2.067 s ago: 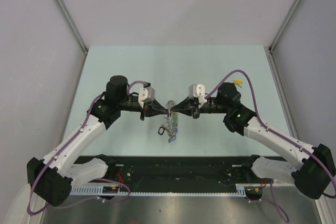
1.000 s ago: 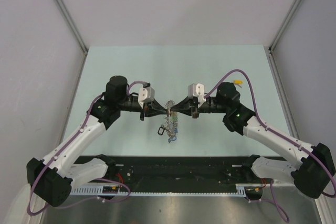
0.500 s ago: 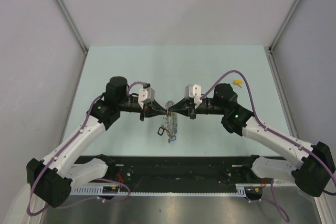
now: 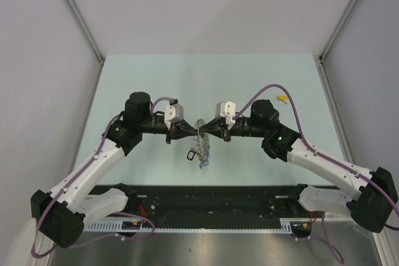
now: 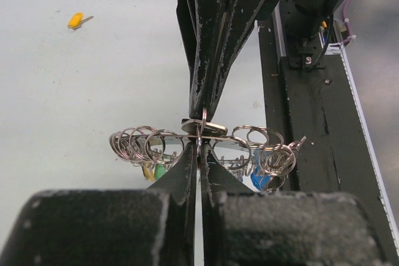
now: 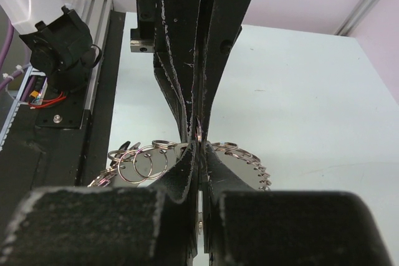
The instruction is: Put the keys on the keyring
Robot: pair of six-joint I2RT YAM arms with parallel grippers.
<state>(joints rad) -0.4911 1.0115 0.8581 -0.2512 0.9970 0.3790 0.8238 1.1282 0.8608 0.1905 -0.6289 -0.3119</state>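
silver keyring (image 5: 156, 144) with blue, green and yellow tags; black-tagged key (image 4: 190, 153); yellow-tagged key (image 5: 75, 20); pale mint table (image 4: 156, 79); left claw (image 5: 198, 154) and right claw (image 6: 198, 147) black, scuffed white.

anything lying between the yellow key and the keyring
Nothing visible lies on the table between the yellow-tagged key and the keyring; only the right arm reaches over that stretch.
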